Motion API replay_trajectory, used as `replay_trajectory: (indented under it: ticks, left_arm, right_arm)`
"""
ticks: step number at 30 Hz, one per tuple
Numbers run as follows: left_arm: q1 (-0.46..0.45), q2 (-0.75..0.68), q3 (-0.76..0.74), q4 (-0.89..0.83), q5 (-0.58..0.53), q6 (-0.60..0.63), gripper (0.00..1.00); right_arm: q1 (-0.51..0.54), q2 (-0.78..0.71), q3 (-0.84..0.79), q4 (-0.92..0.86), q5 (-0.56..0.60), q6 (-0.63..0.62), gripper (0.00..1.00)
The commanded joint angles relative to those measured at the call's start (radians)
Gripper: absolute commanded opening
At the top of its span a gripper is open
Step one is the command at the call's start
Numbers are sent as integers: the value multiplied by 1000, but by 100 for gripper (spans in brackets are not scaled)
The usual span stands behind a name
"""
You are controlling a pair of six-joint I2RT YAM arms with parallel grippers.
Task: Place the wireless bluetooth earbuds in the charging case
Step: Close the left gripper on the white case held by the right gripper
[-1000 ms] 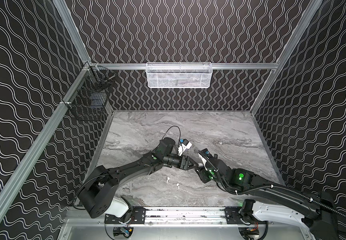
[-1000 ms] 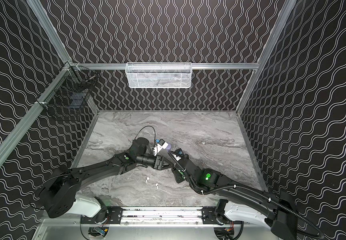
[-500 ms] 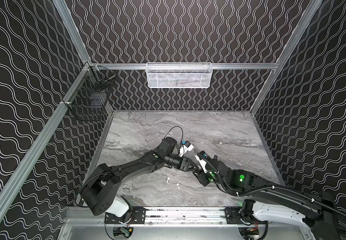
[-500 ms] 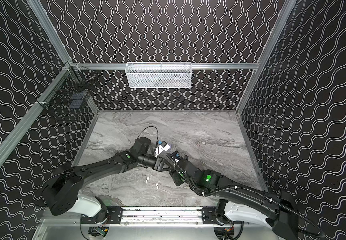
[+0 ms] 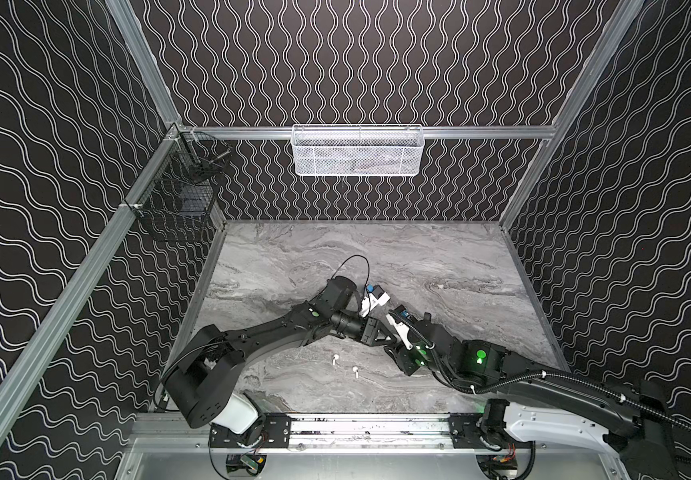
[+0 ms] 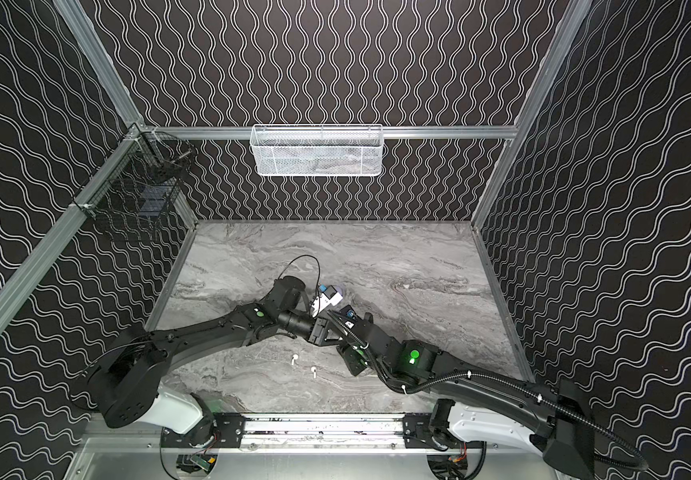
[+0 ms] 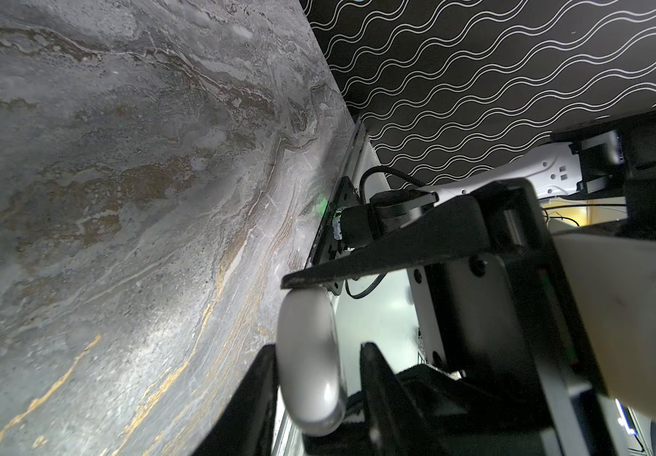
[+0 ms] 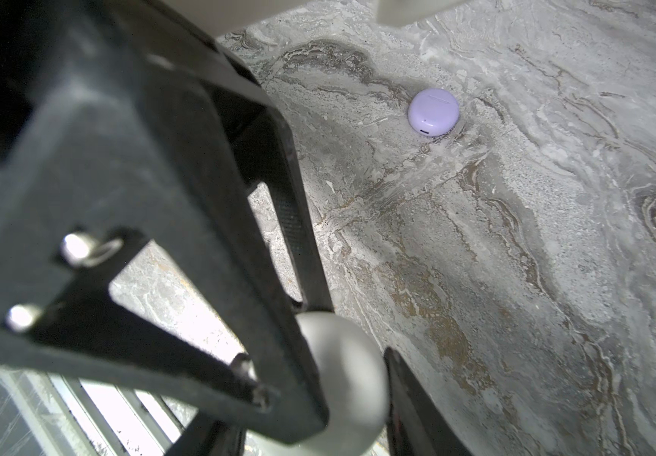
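Nothing is seated: two earbuds are seen loose on the table. The case (lid seemingly shut) is clamped by the right gripper; the left gripper is closing round it.

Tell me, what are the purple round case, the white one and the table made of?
Lavender case: likely moulded plastic, satin; even colour, soft sheen. White case: likely plastic too, glossier; light glints along its rounded rim. Tabletop: looks like grey veined marble, matt, though it may be printed laminate.
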Motion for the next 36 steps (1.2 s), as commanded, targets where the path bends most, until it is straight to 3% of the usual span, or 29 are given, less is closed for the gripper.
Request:
replay_trajectory:
  ticks: [1, 15, 27, 31, 36]
  left_arm:
    - [-17, 10, -2, -29, 87, 29, 37]
    - [-39, 35, 9, -80, 109, 71, 35]
    - [-40, 36, 3, -23, 137, 37, 4]
    - [-40, 29, -7, 15, 142, 16, 0]
    - [-40, 22, -14, 43, 142, -2, 0]
  right_arm:
    - [-2, -13, 17, 87, 113, 8, 24]
    - [10, -19, 45, 106, 129, -49, 23]
    - [14, -1, 47, 85, 176, -27, 23]
    - [14, -8, 36, 89, 178, -7, 31]
    - [14, -30, 18, 90, 178, 13, 50]
